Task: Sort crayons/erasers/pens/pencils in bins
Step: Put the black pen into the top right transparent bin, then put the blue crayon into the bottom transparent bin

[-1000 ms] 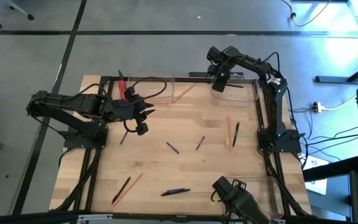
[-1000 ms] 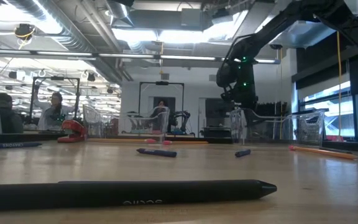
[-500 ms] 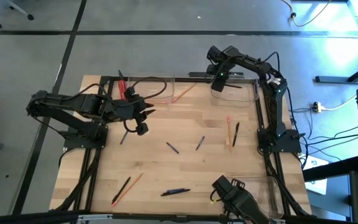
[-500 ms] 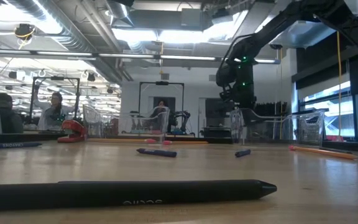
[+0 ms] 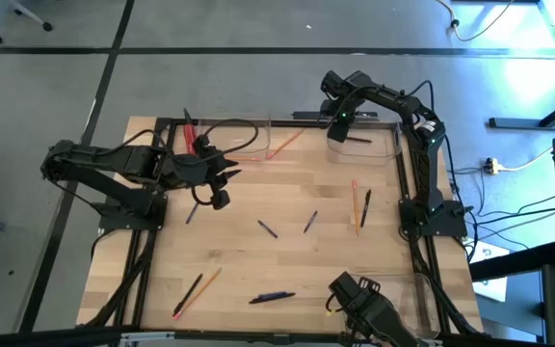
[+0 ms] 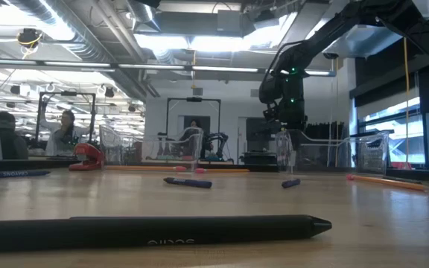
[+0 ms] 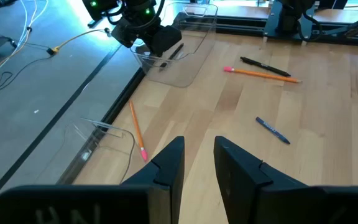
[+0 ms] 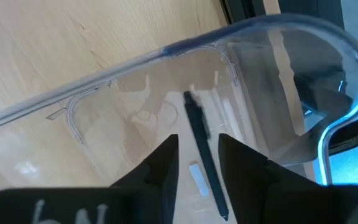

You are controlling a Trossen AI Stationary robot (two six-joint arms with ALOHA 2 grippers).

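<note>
Because it is thin, light, hard and smooth, the black pen [image 8: 201, 146] can roll or slip, so it is best pinched at its middle. It lies flat inside the clear plastic bin [image 5: 385, 145] at the far right corner of the wooden table [image 5: 287, 255]. The right gripper [image 5: 340, 123] hangs just over that bin, fingers a little apart and holding nothing, while the left gripper [image 7: 197, 163] waits by the table's left side, fingers slightly apart and empty.
</note>
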